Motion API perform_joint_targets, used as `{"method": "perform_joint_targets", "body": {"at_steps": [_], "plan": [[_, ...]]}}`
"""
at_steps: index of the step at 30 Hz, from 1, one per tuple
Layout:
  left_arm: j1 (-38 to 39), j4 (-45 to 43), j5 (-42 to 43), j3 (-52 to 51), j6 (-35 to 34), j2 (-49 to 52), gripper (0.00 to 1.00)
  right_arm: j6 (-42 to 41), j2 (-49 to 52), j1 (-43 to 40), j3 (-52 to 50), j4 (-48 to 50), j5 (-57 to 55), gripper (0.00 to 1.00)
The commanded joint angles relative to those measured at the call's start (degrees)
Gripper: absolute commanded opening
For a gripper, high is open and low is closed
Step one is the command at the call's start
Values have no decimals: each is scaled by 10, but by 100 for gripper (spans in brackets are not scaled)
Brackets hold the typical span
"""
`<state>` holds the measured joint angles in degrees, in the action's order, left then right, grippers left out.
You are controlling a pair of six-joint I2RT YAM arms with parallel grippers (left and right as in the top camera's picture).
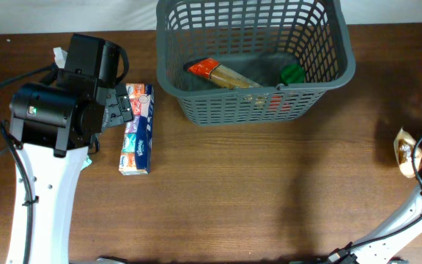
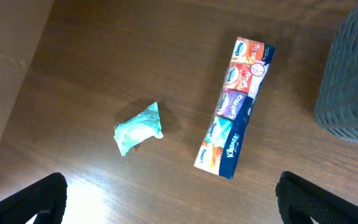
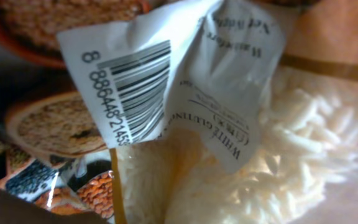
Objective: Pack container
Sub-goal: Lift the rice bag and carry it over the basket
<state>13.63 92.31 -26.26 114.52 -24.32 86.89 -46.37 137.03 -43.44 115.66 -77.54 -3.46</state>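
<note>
The dark grey lattice container (image 1: 343, 70) stands at the back centre. It holds an orange and tan packet (image 1: 226, 73), a green item (image 1: 292, 73) and something red. Its corner shows in the left wrist view (image 2: 353, 93). My left gripper (image 2: 173, 202) is open and empty, above the table next to a long tissue multipack (image 1: 136, 128) (image 2: 235, 106). A small teal packet (image 2: 139, 129) lies left of the multipack. A rice bag (image 1: 404, 152) fills the right wrist view (image 3: 229, 168), pressed close against my right gripper, whose fingers are hidden.
The left arm's white and black body (image 1: 50, 147) covers the table's left part and most of the teal packet in the overhead view. The right arm (image 1: 416, 213) comes in along the table's right edge.
</note>
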Motion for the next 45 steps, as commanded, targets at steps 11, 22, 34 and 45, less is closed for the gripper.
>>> {"method": "perform_joint_targets", "body": {"at_steps": [11, 22, 34, 45], "plan": [[-3, -1, 6, 2, -7, -3, 100, 221, -372, 222, 228, 57, 16, 4], [-3, 4, 6, 2, -7, -3, 100, 237, -407, 499, 251, 179, 16, 4], [-3, 12, 6, 2, -7, -3, 100, 322, -249, 585, 251, 174, 15, 4], [-3, 14, 6, 2, -7, -3, 100, 329, -173, 584, 251, 125, 9, 8]]}}
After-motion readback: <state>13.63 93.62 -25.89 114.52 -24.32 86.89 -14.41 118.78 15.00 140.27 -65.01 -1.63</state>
